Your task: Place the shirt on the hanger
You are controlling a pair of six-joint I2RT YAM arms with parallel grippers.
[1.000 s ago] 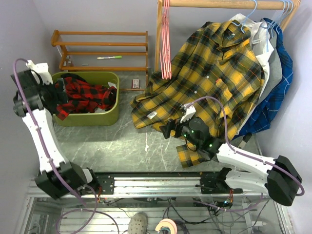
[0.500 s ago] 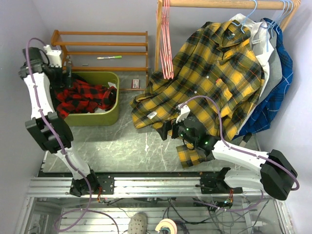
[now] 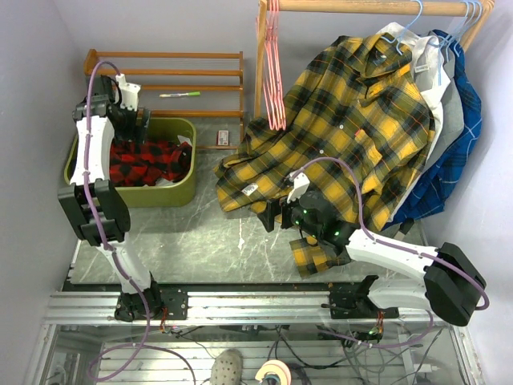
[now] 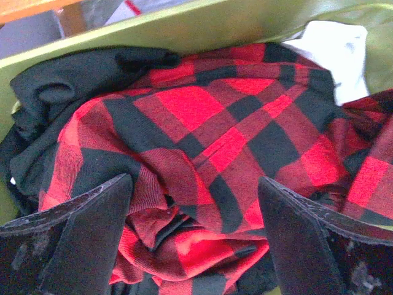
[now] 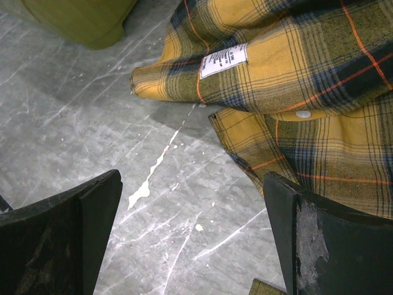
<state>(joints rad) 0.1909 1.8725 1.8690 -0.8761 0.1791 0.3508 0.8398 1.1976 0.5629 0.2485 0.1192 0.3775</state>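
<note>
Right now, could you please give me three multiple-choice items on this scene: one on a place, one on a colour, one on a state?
1. Where is the red-and-black shirt?
A. in the green bin
B. flat on the table
C. hanging on the rail

2. What colour is the spread-out shirt beside the right gripper?
A. blue
B. yellow-and-black
C. white

3. How is the left gripper?
A. shut on the shirt
B. open, holding nothing
C. shut on the bin's rim

Answers:
1 A: it lies crumpled inside the bin's walls.
2 B: yellow plaid fills the upper right of the right wrist view.
3 B: its jaws stand wide apart over the cloth.
</note>
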